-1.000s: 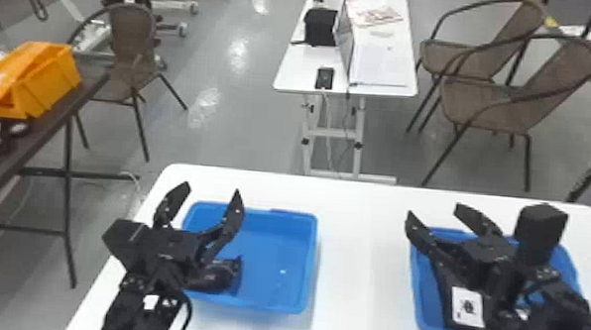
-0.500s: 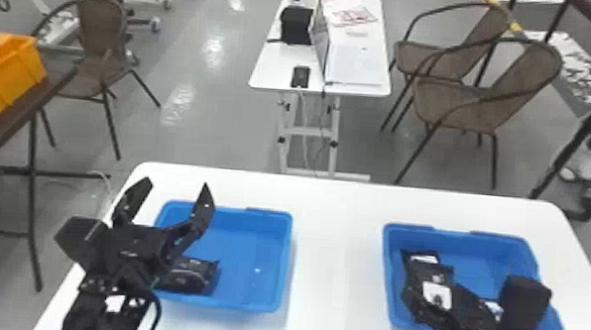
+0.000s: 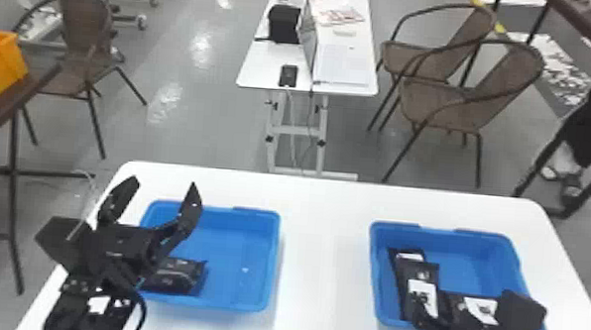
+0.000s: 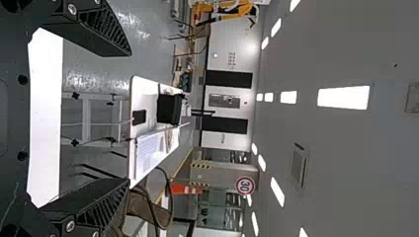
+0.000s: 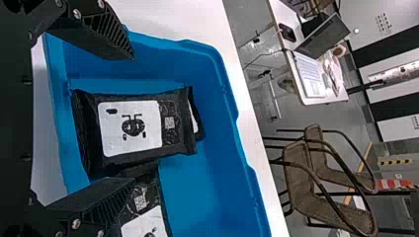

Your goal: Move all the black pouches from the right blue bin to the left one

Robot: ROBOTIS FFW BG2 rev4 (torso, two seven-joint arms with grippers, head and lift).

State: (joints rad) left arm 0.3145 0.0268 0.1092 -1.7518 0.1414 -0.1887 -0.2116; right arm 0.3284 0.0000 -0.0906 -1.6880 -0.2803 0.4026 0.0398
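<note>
Right blue bin (image 3: 495,240) stands on the white table (image 3: 322,258) and holds several black pouches. Right gripper (image 3: 447,326) is over its near part, fingers spread apart. In the right wrist view, the uppermost pouch (image 5: 131,131) lies in the gap between the fingers as seen; contact cannot be determined. It overlaps a second pouch (image 5: 195,114) at the bin's left side, while a third pouch (image 5: 146,210) lies beside it, partly hidden by one finger. Left of the right bin, well apart, sits the left blue bin (image 3: 238,252), containing a black pouch (image 3: 177,275); left gripper (image 3: 164,185) is above that bin, fingers wide apart.
</note>
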